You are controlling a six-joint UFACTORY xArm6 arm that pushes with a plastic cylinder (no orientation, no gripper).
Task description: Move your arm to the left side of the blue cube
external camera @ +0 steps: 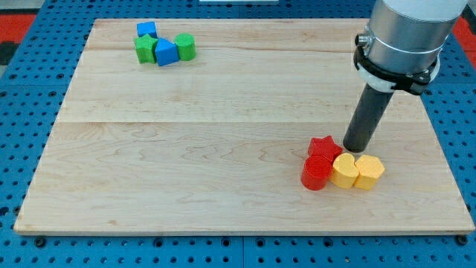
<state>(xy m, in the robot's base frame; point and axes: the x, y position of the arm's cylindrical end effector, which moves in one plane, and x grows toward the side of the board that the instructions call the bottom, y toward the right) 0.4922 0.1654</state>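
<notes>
The blue cube (pixel 146 30) sits near the board's top left corner. Just below it lie a green block (pixel 145 50), a blue wedge-like block (pixel 166 53) and a green cylinder (pixel 185 47), packed close together. My tip (pixel 354 149) rests on the board at the lower right, far from the blue cube. It stands just right of a red star (pixel 324 147) and just above a yellow block (pixel 344 170).
Next to my tip there is also a red cylinder (pixel 316 173) and a yellow hexagonal block (pixel 369 172). The wooden board (pixel 223 134) lies on a blue pegboard (pixel 22 112). The arm's grey body (pixel 405 33) hangs over the top right.
</notes>
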